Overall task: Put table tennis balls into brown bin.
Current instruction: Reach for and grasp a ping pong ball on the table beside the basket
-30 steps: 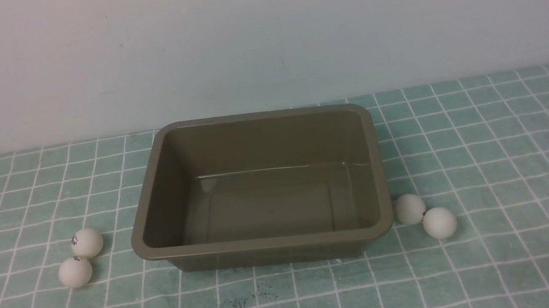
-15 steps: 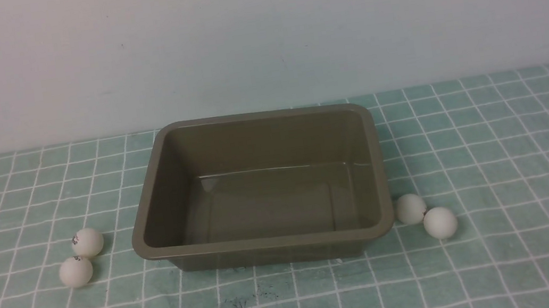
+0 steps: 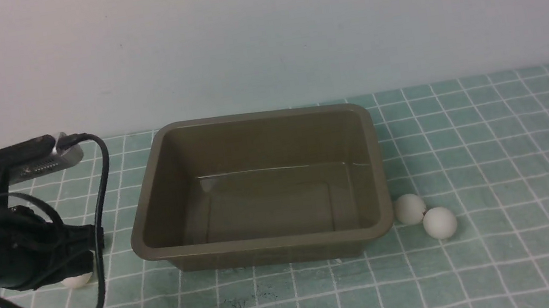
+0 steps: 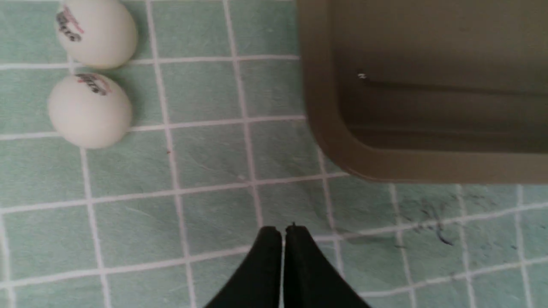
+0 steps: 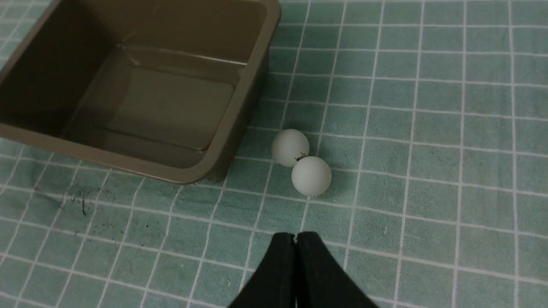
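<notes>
Left arm comes into the front view

Since the earlier frame, the left arm (image 3: 22, 232) has moved in over the left pair of balls (image 4: 90, 110) and partly covers it. At the right edge, a dark part also appears. The left claw (image 4: 283, 233) is clenched, and the right claw (image 5: 295, 239) is clenched also; both are without a ball. The brown bin (image 3: 265, 242) stands on the worktop (image 3: 508, 250), between this pair and the right pair of balls (image 3: 440, 223). In each pair, the balls lie close together, outside the bin.

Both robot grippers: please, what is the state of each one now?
Left black gripper: closed, holding nothing.
Right black gripper: closed, holding nothing.
</notes>
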{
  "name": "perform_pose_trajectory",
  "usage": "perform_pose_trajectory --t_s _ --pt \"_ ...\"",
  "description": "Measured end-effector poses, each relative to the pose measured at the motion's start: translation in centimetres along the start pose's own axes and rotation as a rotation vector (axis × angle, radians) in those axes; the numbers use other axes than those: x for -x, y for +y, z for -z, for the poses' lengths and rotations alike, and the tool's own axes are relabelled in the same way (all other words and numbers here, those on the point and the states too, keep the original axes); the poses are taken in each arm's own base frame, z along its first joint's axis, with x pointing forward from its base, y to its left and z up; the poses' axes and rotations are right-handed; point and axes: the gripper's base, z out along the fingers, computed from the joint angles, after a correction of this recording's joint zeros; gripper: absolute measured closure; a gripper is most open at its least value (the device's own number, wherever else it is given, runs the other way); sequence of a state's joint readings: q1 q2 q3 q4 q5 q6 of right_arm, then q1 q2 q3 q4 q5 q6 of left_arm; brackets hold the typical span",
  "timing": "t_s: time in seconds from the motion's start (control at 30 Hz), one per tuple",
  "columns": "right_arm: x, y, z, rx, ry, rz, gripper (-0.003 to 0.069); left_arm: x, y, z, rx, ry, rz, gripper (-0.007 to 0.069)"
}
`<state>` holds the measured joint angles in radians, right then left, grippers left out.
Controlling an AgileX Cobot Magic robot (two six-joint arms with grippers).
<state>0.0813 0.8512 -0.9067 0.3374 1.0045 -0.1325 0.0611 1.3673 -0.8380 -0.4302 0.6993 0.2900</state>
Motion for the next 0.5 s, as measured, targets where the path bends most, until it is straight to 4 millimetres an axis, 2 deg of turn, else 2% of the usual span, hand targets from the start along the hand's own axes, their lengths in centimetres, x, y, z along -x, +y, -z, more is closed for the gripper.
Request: perform_pose_trajectory --t_s 0.17,0.3,0.37,0.5 --pt "2.2 0.2 -0.7 0.018 0.034 0.007 0.0673 1.5 2.9 -0.1 0.094 -0.07 0.045 0.0627" --pt "2.6 0.3 -0.9 0.044 0.003 -0.001 0.0673 2.2 3.6 -0.8 0.12 -0.109 0.052 0.0589" --pt "2.9 0.4 -1.0 0.051 -0.021 0.0 0.0673 2.4 4.1 -1.9 0.128 -0.101 0.058 0.0527" --pt "3.2 0.3 -1.4 0.05 -0.037 0.004 0.0673 2.3 5.2 -4.9 0.143 -0.047 0.074 0.0325"
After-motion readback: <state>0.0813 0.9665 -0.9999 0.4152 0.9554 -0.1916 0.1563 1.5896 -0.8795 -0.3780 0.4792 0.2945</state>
